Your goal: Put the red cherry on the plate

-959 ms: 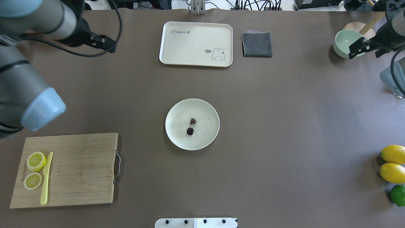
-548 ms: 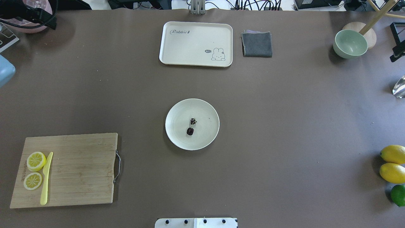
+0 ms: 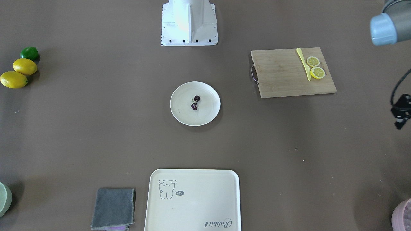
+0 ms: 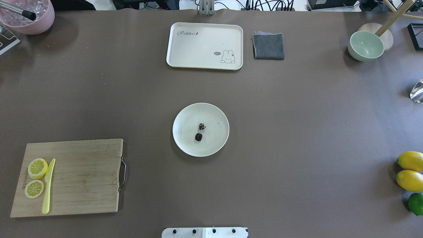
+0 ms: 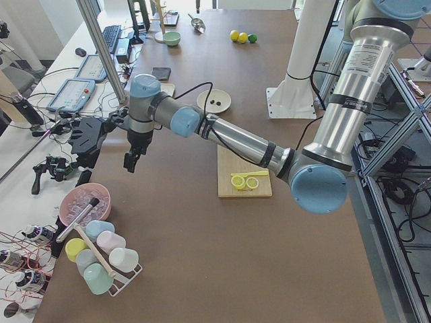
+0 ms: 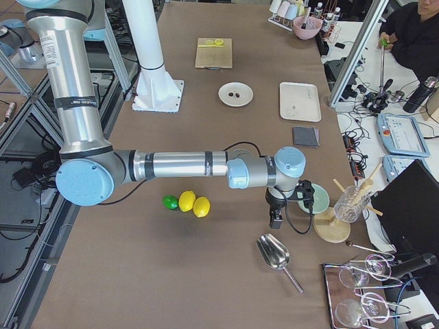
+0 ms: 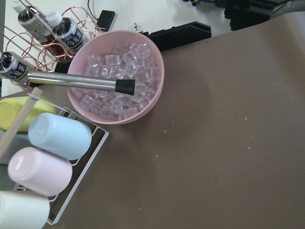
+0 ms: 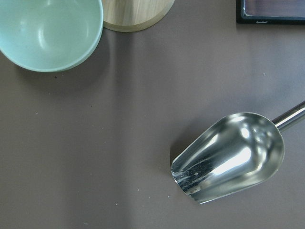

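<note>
The red cherry (image 4: pixel 200 131), two dark maroon fruits on a thin green stem, lies near the middle of the round cream plate (image 4: pixel 185 142), and also shows as the cherry (image 3: pixel 196 102) on the plate (image 3: pixel 183 115) in the front-facing view. No gripper touches either. My left gripper (image 5: pixel 129 163) hangs over the table's far left end near a pink ice bowl. My right gripper (image 6: pixel 276 221) hovers at the far right end beside the green bowl. I cannot tell whether either is open or shut.
A cutting board (image 4: pixel 82 178) holds lemon slices (image 4: pixel 37 168) and a yellow knife. A cream tray (image 4: pixel 205 43) and grey cloth (image 4: pixel 268 46) lie at the back. Green bowl (image 4: pixel 365 44), metal scoop (image 8: pixel 228 157), lemons (image 4: pixel 409 170) and pink ice bowl (image 7: pixel 114 78) stand at the ends.
Both arms have drawn out of the overhead view toward the table's two ends. The cherry and plate have not moved.
</note>
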Robot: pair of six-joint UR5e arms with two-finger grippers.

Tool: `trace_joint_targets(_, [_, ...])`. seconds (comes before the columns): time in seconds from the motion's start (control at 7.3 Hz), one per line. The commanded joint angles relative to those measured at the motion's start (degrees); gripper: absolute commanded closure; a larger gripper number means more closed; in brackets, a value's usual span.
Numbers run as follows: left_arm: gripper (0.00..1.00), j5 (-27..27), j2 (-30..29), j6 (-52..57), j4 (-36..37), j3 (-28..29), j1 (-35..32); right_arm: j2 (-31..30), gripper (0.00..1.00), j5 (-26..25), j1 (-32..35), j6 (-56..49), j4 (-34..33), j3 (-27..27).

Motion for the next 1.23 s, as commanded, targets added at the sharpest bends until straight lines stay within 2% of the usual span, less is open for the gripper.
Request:
trace_joint_targets(0.0, [0.02,-5.1,3.7,12.5,-0.6,6.7,-7.1,-1.4,0.0,-0.1,0.8,0.0,0.0,0.2])
trace_joint_targets(0.27, [0.02,-7.1,9.2,12.7,-1.8,5.0,-7.3,-4.0,0.0,-0.1,0.8,0.3,0.0,2.3])
trace_joint_targets(0.41, [0.02,-7.2,11.7,11.6,-5.0,4.2,-7.2,-6.0,0.0,0.0,0.8,0.3,0.0,4.3])
trace_joint_targets(1.1, [0.02,-7.2,11.8,4.7,-6.4,3.3,-7.1,-6.6,0.0,-0.1,0.8,0.7,0.0,5.2])
